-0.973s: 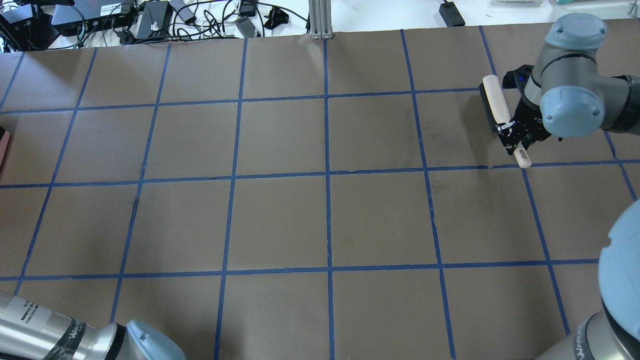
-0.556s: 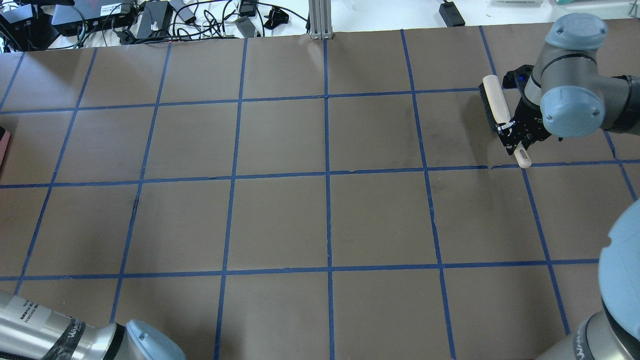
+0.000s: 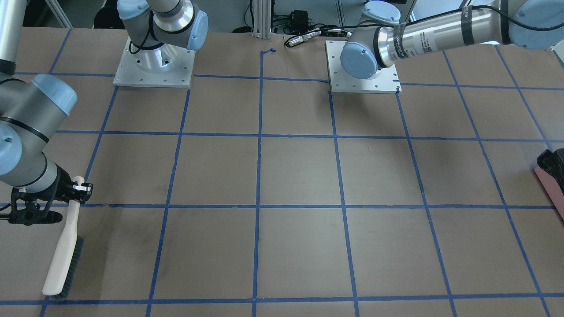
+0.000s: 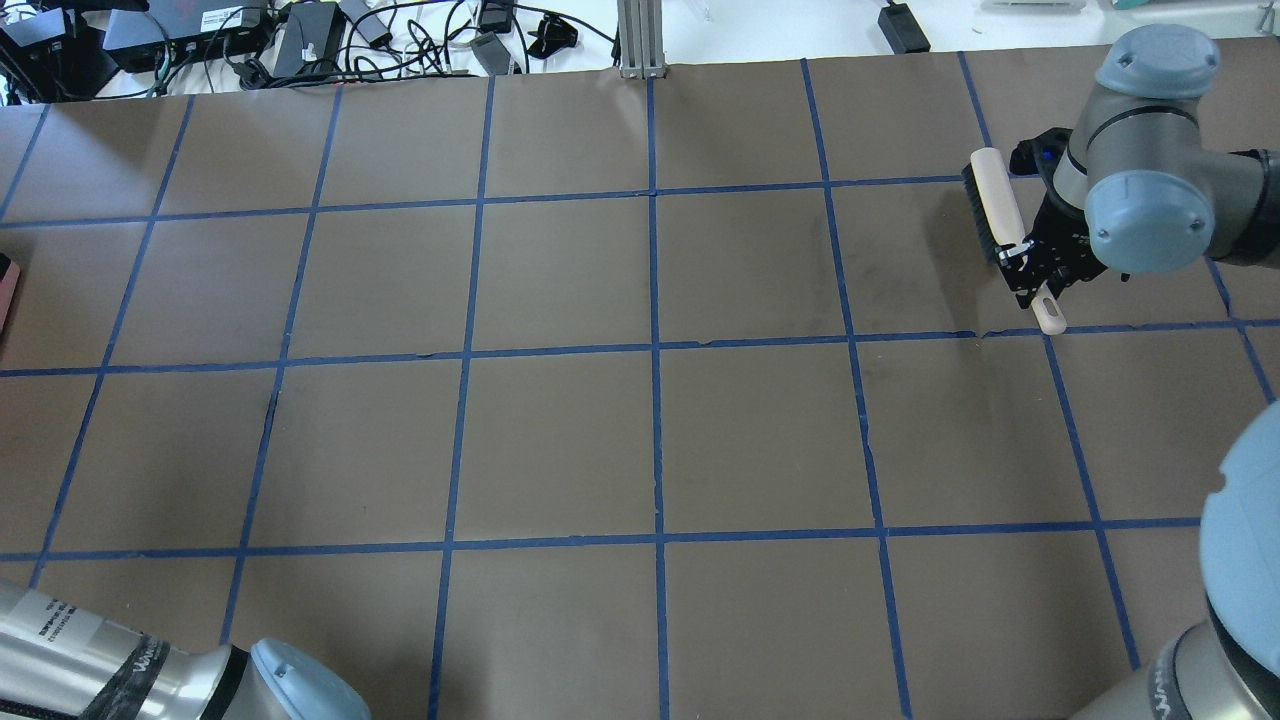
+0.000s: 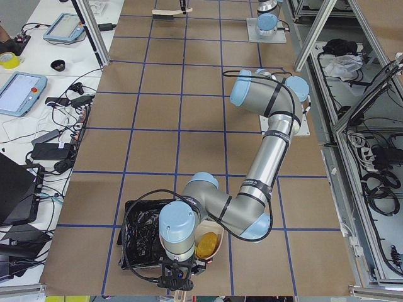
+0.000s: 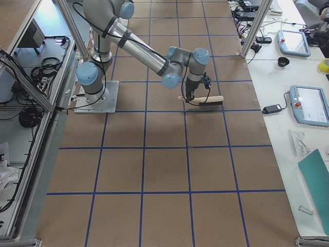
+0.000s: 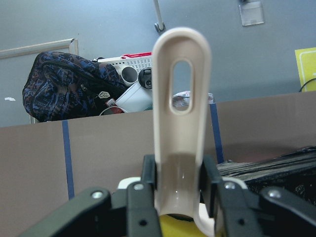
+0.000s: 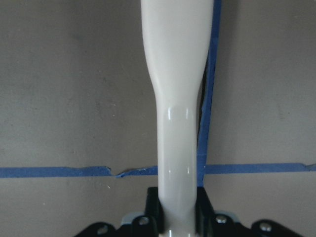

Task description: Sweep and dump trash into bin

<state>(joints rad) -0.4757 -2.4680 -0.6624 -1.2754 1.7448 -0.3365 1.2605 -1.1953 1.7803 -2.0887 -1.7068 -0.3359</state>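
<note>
Clamps right gripper (image 4: 1030, 268) on brush (image 4: 991, 198) handle, wrist pointing down near table's (image 4: 560, 440) far edge, open room toward the middle; pinches left gripper (image 7: 180, 185) on dustpan (image 7: 180, 98) handle, golden trash lump (image 5: 207, 245) inside, beside bin (image 5: 141, 229) at left end.

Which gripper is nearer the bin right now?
Left. The left gripper holds the dustpan right beside the bin; the right gripper holds the brush far across the table.

You will find no print you can read; the white label (image 3: 413, 43) on the left arm (image 3: 480, 22) is too blurred.
</note>
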